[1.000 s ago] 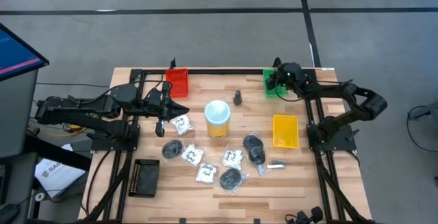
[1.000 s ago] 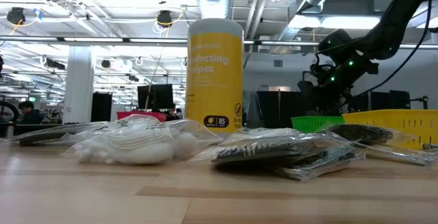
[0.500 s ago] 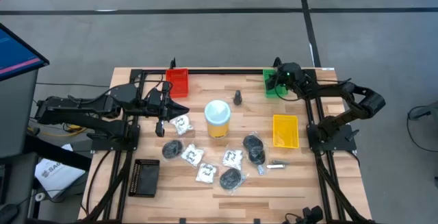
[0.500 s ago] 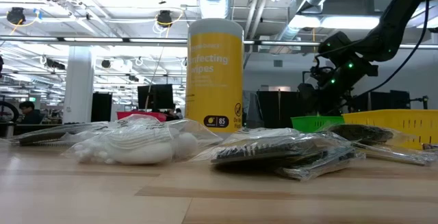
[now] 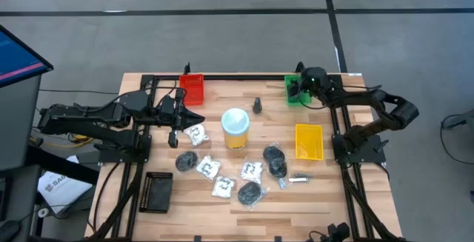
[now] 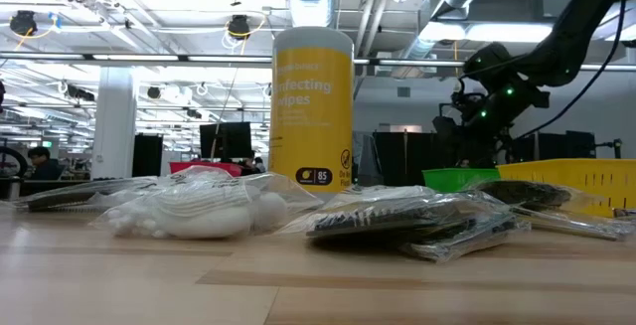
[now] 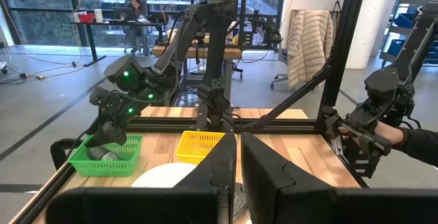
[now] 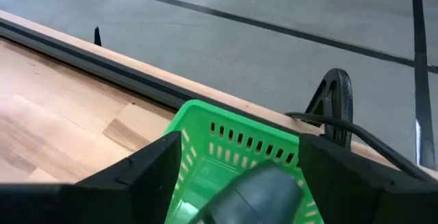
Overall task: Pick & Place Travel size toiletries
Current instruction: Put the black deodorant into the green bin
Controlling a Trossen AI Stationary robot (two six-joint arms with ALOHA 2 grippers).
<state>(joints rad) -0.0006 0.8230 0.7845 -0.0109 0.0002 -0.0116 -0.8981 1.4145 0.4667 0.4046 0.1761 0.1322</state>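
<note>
Hanging over the green tray (image 5: 294,92), the right gripper (image 8: 239,166) has jaws apart; a bottle (image 8: 256,193) could be dragged out on withdrawal. Left jaws are together.

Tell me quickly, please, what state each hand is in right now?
Left hand: shut, holding nothing, beside the tub.
Right hand: open over the green tray, a grey item between its fingers.

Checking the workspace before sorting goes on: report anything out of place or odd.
One small dark cone-topped bottle stands alone beyond the tall yellow tub, apart from the sachets and bagged bundles scattered nearer the front. Nothing looks spilled or damaged.
</note>
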